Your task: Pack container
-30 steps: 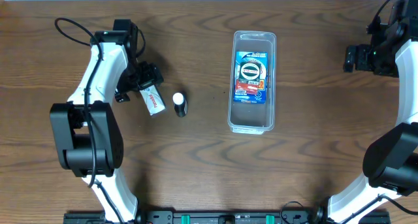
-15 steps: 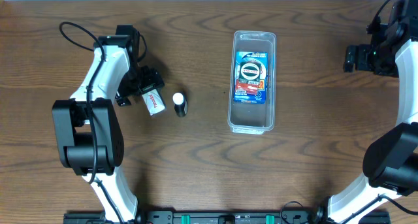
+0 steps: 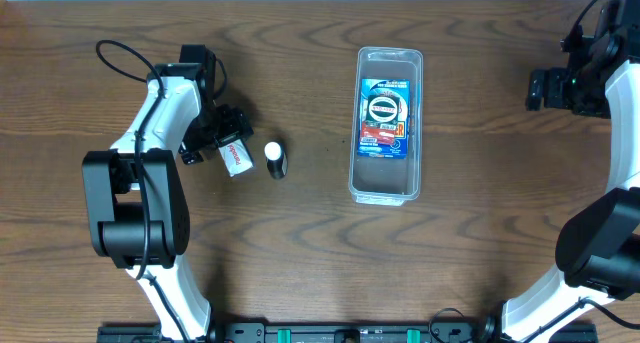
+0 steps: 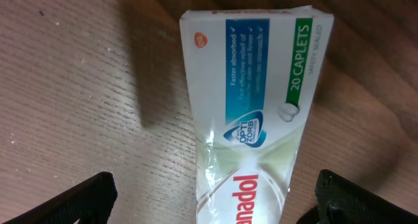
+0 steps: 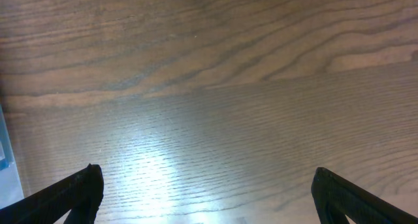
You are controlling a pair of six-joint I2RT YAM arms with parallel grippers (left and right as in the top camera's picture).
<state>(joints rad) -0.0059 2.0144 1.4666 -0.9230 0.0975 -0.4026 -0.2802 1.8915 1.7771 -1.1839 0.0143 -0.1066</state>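
The clear plastic container [image 3: 387, 188] lies lengthwise at the centre right of the table, with a blue and red packet [image 3: 383, 115] inside it. A white Panadol caplet box [image 3: 234, 159] lies on the table at the left; it also shows in the left wrist view [image 4: 261, 100]. My left gripper [image 3: 214, 131] is open, its fingers [image 4: 212, 201] on either side of the box's near end, not touching it. A small black bottle with a white cap [image 3: 275, 159] lies right of the box. My right gripper [image 3: 545, 88] is open and empty at the far right, over bare table [image 5: 209, 198].
The wood table [image 3: 300, 263] carries only these items. The container's right edge [image 5: 5, 145] just shows at the left of the right wrist view. Both arm bases stand at the table's front corners.
My left gripper has shifted slightly down over the Panadol box. The right arm has not moved.
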